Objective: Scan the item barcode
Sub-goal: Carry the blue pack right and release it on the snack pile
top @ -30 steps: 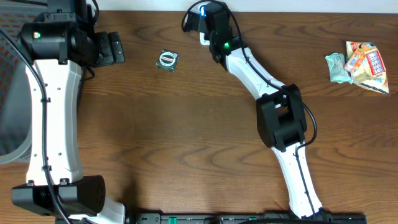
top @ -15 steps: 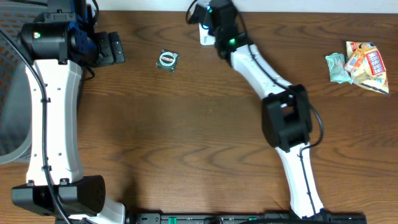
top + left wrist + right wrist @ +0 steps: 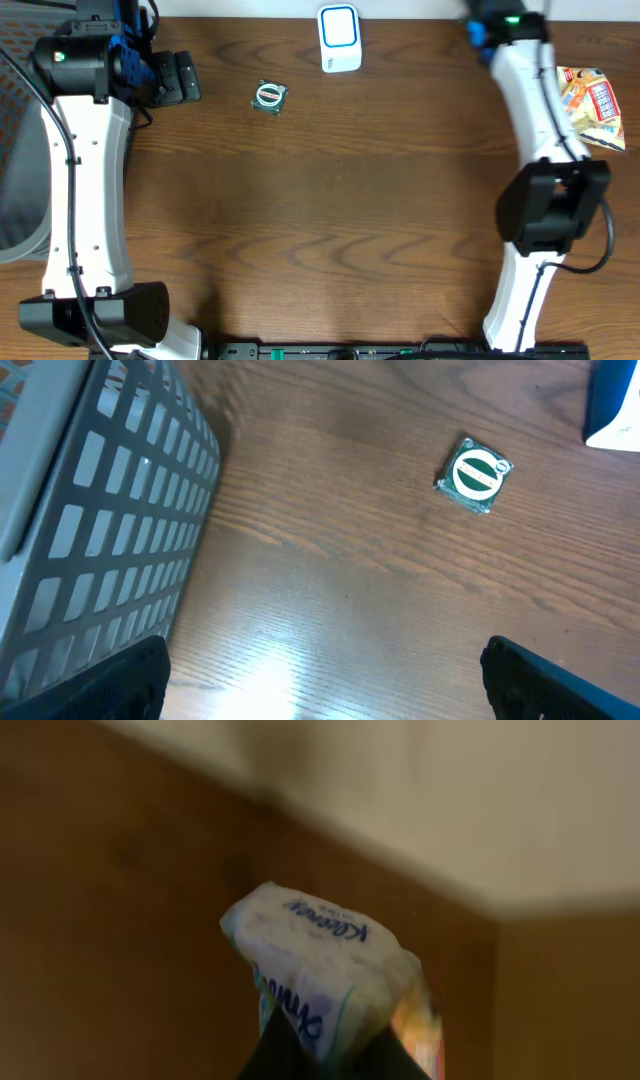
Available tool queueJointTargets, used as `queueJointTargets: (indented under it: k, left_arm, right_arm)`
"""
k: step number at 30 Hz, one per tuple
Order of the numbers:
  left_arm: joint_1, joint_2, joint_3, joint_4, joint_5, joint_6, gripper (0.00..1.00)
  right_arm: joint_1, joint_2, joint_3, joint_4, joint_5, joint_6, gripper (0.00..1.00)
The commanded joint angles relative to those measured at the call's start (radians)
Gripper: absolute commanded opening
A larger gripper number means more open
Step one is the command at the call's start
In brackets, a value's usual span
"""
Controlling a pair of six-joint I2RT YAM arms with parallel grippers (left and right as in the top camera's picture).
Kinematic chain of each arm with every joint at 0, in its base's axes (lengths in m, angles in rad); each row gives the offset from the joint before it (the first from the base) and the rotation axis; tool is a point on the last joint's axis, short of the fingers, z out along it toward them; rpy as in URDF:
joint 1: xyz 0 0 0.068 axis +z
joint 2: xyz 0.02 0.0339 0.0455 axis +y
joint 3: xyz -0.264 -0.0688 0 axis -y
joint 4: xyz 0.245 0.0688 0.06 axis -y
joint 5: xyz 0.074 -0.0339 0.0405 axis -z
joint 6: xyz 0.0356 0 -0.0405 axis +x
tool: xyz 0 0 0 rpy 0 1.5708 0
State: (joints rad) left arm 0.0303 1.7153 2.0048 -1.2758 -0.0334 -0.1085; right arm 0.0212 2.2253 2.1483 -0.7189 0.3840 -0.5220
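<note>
My right gripper (image 3: 322, 1055) was clamped together on one edge of the white plastic tissue packet with blue lettering (image 3: 320, 975). I held it up off the brown wooden desk (image 3: 330, 220), carrying it away from the scanner towards the packets on the right. The white-and-blue box-shaped scanner (image 3: 339, 38) stood well off to that gripper's left, and the packet had already been there. My left gripper (image 3: 176, 78) was empty with its fingers wide apart, parked near the grey mesh basket (image 3: 100, 520), out of the way.
</note>
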Motion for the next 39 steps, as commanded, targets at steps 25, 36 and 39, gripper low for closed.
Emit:
queueJointTargets:
  k: [25,36,39]
  left_arm:
    - [0.004,0.004,-0.005,0.000,-0.016,-0.009,0.98]
    - [0.004,0.004,-0.005,0.000,-0.016,-0.009,0.98]
    - [0.004,0.004,-0.005,0.000,-0.016,-0.009,0.98]
  right_arm:
    - [-0.384,0.058,-0.003,-0.243,-0.257,0.424,0.99]
    - [-0.357,0.058,-0.003,-0.300,-0.736,0.514,0.99]
    - [-0.349,0.058,-0.003,-0.315,-0.961,0.529,0.99]
